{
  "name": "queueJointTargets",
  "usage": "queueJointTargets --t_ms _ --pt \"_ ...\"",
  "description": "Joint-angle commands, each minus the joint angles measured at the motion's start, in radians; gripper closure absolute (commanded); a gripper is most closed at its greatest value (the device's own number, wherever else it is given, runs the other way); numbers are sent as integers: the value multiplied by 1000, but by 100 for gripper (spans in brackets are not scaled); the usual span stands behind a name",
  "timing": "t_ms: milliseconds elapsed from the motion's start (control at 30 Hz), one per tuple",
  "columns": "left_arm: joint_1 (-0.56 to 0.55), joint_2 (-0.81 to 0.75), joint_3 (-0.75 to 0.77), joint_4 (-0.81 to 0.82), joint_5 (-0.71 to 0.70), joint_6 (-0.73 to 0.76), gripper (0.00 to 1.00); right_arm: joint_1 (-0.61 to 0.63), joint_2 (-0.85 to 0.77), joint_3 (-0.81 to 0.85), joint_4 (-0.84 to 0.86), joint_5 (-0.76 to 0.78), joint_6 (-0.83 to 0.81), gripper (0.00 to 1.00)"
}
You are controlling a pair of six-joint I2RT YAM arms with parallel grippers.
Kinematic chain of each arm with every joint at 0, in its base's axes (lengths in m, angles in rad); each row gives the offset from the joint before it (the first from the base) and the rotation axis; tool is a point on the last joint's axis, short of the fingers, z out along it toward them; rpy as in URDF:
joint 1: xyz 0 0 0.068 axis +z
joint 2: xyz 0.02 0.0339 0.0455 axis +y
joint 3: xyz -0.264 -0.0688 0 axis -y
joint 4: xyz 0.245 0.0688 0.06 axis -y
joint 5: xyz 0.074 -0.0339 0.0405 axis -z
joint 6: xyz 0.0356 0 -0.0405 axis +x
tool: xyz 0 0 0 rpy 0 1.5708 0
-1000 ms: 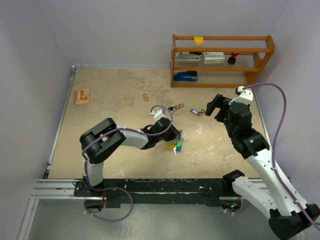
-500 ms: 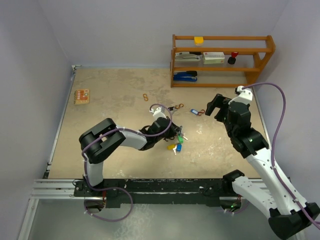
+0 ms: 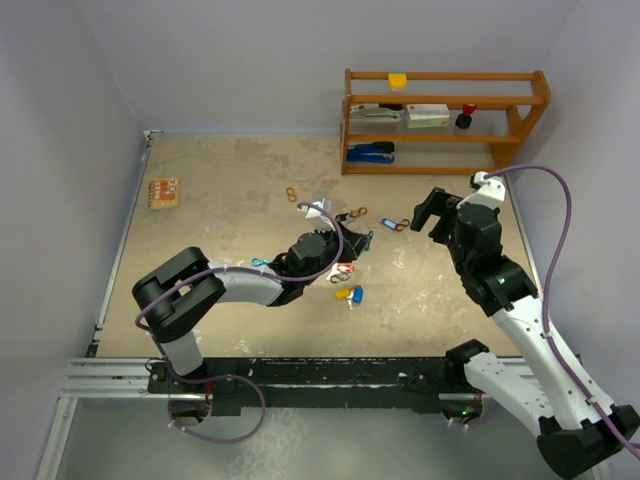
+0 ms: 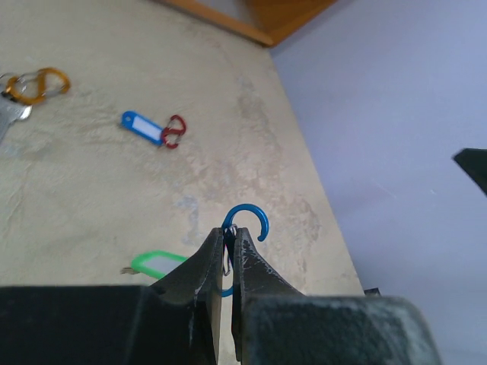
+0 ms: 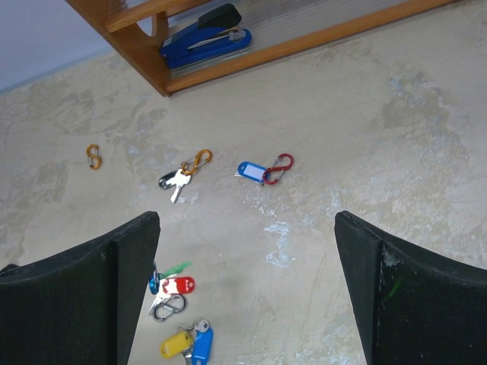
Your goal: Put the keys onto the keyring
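My left gripper (image 4: 227, 237) is shut on a blue hook-shaped keyring (image 4: 248, 219), held well above the table at mid-table (image 3: 358, 243). A green-headed key (image 4: 156, 264) sits just below it. In the right wrist view a red-headed key (image 5: 179, 285) and a grey carabiner (image 5: 169, 306) lie beside the blue keyring (image 5: 154, 285). A yellow-headed key (image 5: 176, 344) and a blue-headed key (image 5: 202, 344) lie together nearer the arms. My right gripper (image 3: 430, 214) hangs open above the table's right side, holding nothing.
A blue tag on a red carabiner (image 5: 262, 171), a black-headed key on an orange carabiner (image 5: 183, 173) and a small orange carabiner (image 5: 93, 157) lie farther back. A wooden shelf (image 3: 445, 165) with a blue stapler (image 5: 205, 39) stands at the back right. A small orange notebook (image 3: 163, 192) lies far left.
My left gripper has moved up, lifting the blue keyring away from the yellow and blue keys, which stay put. The right arm has not moved.
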Motion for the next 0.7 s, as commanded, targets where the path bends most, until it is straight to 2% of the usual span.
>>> queueJointTargets --t_ms 0,267,667 --pt "-42 -89 -13 125 -33 174 100 -1 -17 -8 35 16 5 0" --pt "-60 -132 -10 149 -58 275 100 -2 -32 -5 27 20 5 0" --pt "-59 -77 39 152 -18 315 100 -1 -30 -5 28 24 11 0"
